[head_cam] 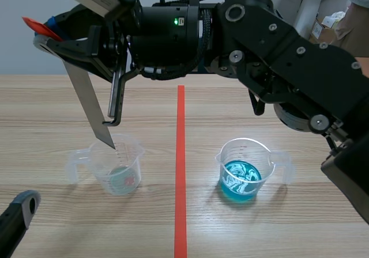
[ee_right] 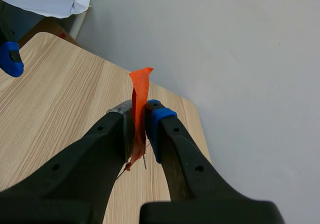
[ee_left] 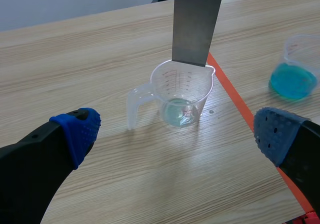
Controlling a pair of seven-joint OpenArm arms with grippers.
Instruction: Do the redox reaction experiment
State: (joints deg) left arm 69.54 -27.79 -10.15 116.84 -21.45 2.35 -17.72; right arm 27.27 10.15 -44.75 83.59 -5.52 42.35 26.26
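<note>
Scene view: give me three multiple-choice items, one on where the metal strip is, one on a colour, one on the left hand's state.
1. Where is the lower tip of the metal strip?
A. Flat on the table
B. On the red tape line
C. At the mouth of the left cup

2. What colour is the liquid in the right cup?
A. Blue
B. Yellow
C. Red

3. How does the left hand stand?
A. Shut on the strip
B. Open, holding nothing
C. Shut on a cup handle

Answers:
1 C: the scene and left wrist views both show the strip's tip at that cup's rim.
2 A: the pool in it is blue with pale swirls.
3 B: its two padded fingers stand wide apart with nothing pressed between them.
</note>
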